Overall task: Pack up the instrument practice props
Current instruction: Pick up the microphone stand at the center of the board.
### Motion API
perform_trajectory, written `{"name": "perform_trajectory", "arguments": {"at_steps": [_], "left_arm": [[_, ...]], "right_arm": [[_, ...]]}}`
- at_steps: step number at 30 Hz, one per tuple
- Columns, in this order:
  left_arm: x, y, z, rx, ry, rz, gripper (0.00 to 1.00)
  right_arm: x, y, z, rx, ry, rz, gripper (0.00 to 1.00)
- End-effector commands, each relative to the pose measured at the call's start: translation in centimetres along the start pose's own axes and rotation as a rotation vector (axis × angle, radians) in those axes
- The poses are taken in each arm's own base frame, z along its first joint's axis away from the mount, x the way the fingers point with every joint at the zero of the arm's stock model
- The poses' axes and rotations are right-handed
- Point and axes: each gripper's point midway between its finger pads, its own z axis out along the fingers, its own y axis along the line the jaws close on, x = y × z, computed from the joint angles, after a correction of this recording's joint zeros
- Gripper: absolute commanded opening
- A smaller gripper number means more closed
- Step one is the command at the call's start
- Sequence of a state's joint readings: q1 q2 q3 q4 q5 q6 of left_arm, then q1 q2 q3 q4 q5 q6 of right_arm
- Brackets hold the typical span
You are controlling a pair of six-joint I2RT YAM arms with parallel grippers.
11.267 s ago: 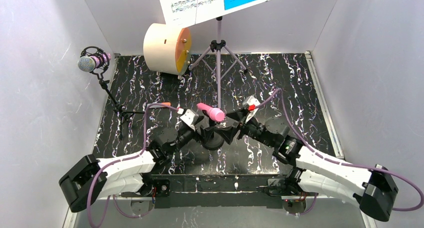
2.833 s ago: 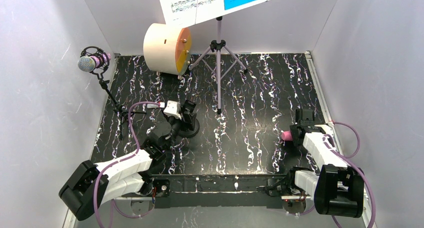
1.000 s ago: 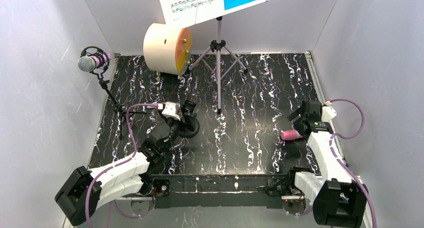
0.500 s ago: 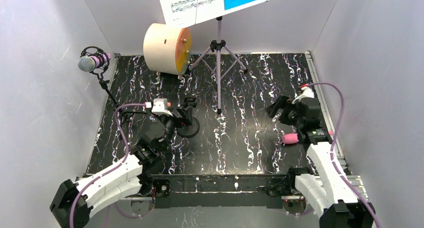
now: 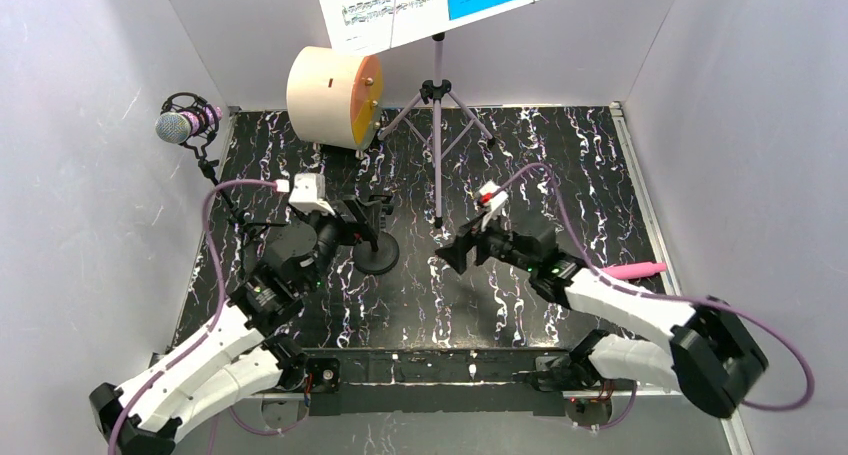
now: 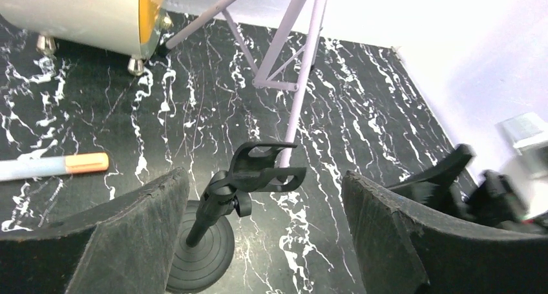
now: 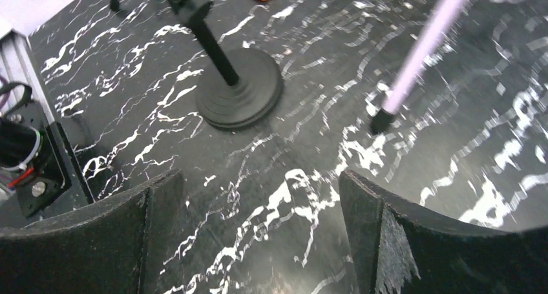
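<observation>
Near the right edge of the black marbled table [image 5: 560, 155], the pink microphone [image 5: 634, 270] lies on its side, just beyond the right forearm and well apart from both pincers. Left gripper [image 5: 362, 218]: jaws spread wide and holding nothing. The left wrist view shows its fingers [image 6: 129, 236] on either side of the clip of the black round-base stand [image 5: 377, 255] without touching it. The stand is upright, left of centre. Right gripper [image 5: 452, 253]: jaws likewise wide apart and empty, held low over bare table just in front and to the right of the front leg of the lilac music rack [image 5: 437, 125]. The right wrist view shows the stand's disc base and the leg's black foot ahead of the fingers. The rack stands at the back centre on its tripod legs and carries the sheet-music pages [image 5: 385, 5], white to the left and blue to the right. Glittery purple microphone [image 5: 180, 126]: silver head outward, mounted in a cradle atop the thin black tripod [image 5: 222, 190] by the left wall. Cream drum [image 5: 330, 93]: on its side at the back, orange face toward the rack legs. Orange marker [image 6: 71, 165]: flat on the table, to the left of the stand's base in the left wrist view.
</observation>
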State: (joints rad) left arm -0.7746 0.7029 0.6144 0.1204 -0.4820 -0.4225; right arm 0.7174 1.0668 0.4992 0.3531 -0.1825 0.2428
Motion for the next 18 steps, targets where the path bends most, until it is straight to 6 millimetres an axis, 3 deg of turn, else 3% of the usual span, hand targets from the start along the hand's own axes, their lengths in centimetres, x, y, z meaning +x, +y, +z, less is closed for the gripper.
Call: {"name": "perform_trajectory", "arguments": {"at_steps": [1, 5, 9, 15, 18], "left_arm": [[-3.1, -0.3, -2.7, 0.015, 0.042, 0.079, 0.85], [-7.1, -0.3, -5.0, 0.029, 0.027, 0.192, 0.86], [-9.2, 0.3, -6.3, 0.033, -0.017, 0.320, 0.86], [-7.3, 1.6, -5.2, 0.011, -0.051, 0.377, 0.86], [-6.7, 3.2, -5.0, -0.021, -0.063, 0.383, 0.86]], "right_arm": [[-3.6, 3.5, 3.2, -0.117, -0.205, -0.202, 0.96], [-3.1, 4.7, 6.2, -0.160, -0.225, -0.238, 0.96], [-1.9, 5.4, 9.1, -0.202, -0.261, -0.258, 0.94], [-1.6, 6.5, 12.8, -0.250, -0.315, -0.280, 0.93], [-2.1, 7.1, 14.3, -0.269, -0.343, -0.291, 0.93]]}}
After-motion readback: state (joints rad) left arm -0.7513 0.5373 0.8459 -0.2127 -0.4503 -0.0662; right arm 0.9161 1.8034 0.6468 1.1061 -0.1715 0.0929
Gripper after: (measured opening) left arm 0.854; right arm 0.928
